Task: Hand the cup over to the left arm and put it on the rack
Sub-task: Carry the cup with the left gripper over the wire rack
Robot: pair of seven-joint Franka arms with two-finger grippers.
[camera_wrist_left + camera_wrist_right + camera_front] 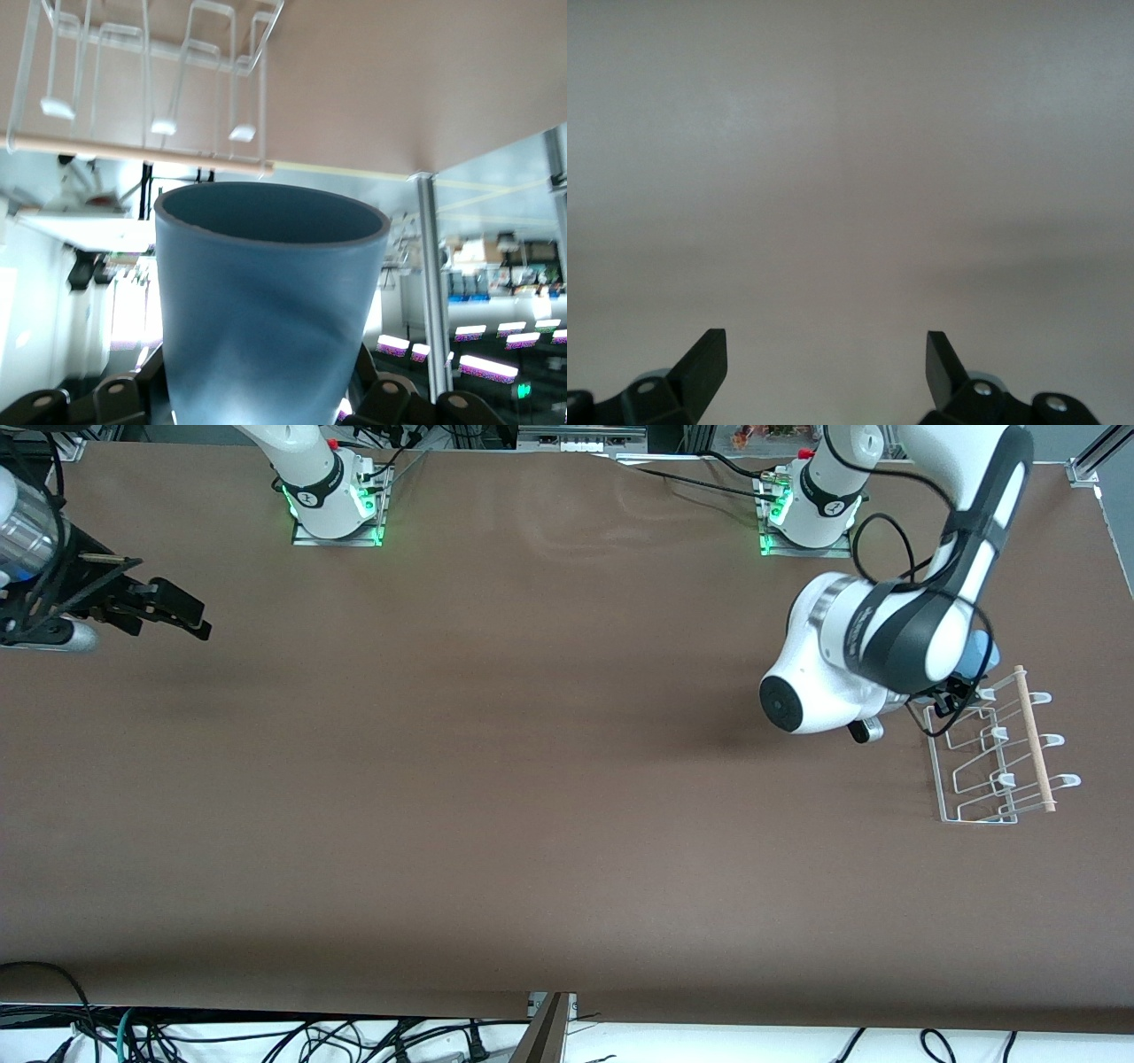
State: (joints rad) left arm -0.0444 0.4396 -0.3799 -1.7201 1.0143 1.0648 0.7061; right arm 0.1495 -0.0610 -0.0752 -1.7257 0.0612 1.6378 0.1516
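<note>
The light-blue cup (270, 301) fills the left wrist view, gripped near its base between the black fingers (383, 396) of my left gripper (261, 398). In the front view only a sliver of the cup (983, 657) shows past the left arm's wrist. It is held in the air over the end of the white wire rack (997, 755) that lies farther from the front camera. The rack's wooden dowel (1035, 740) also shows in the left wrist view (133, 149). My right gripper (173, 609) is open and empty over the table at the right arm's end, and it waits.
The rack stands near the table edge at the left arm's end. The two arm bases (332, 500) stand along the edge farthest from the front camera. The right wrist view shows only bare brown table (850, 177).
</note>
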